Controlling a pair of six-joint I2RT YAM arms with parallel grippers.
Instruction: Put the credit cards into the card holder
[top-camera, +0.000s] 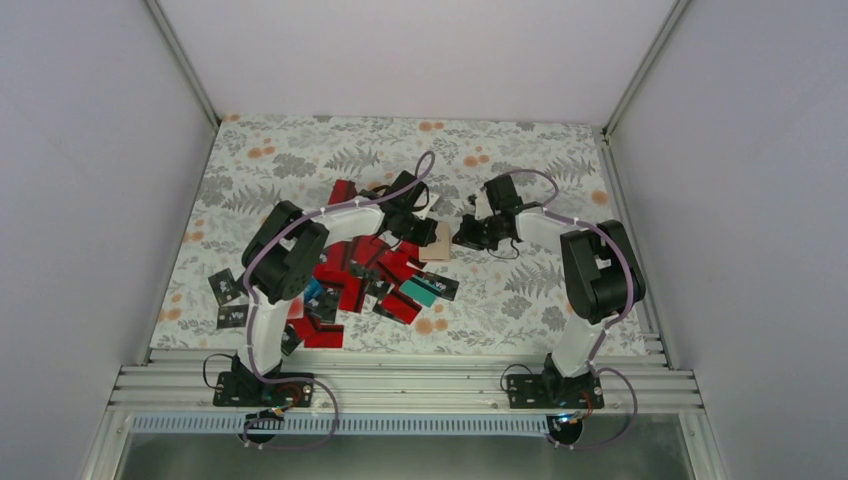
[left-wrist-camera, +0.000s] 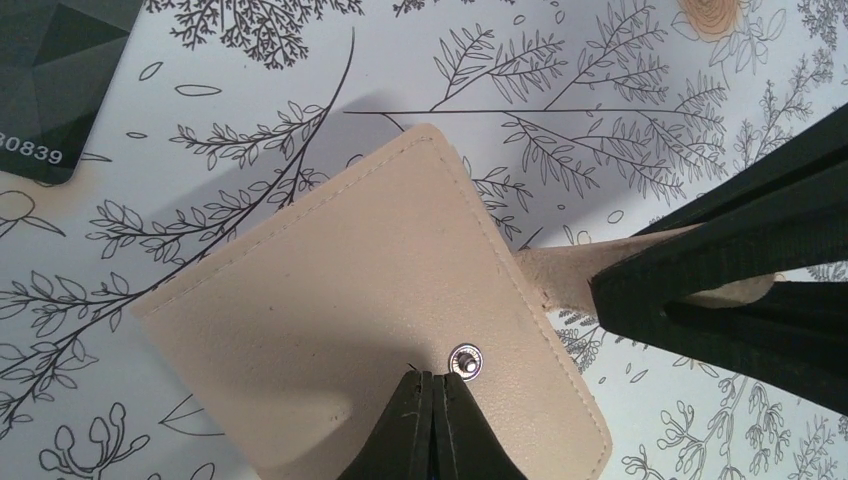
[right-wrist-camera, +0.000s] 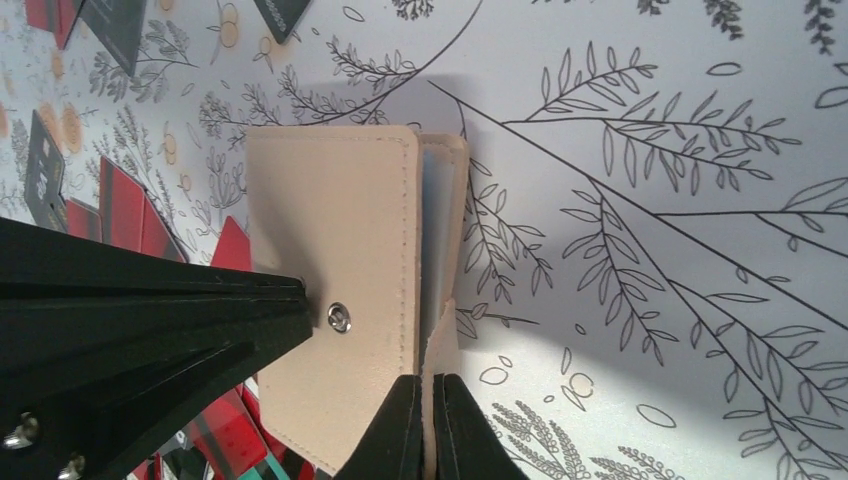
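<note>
Lying on the floral tabletop (top-camera: 520, 150) just right of centre in the overhead view, the tan card holder (top-camera: 436, 243) sits between the two claws. Its cover is folded over, and pale sleeves show along one edge. The left claw (left-wrist-camera: 433, 385) has its jaws pressed together, tips on the cover right beside the metal snap (left-wrist-camera: 465, 361); whether it pinches any of the cover I cannot tell. The right claw (right-wrist-camera: 428, 392) is clamped on a thin tan flap sticking out from the holder's side. The credit cards (top-camera: 355, 275), mostly red with some black and one teal, lie heaped to the lower left of the holder, partly under the left arm. Two black ones lie apart at the far left.
</note>
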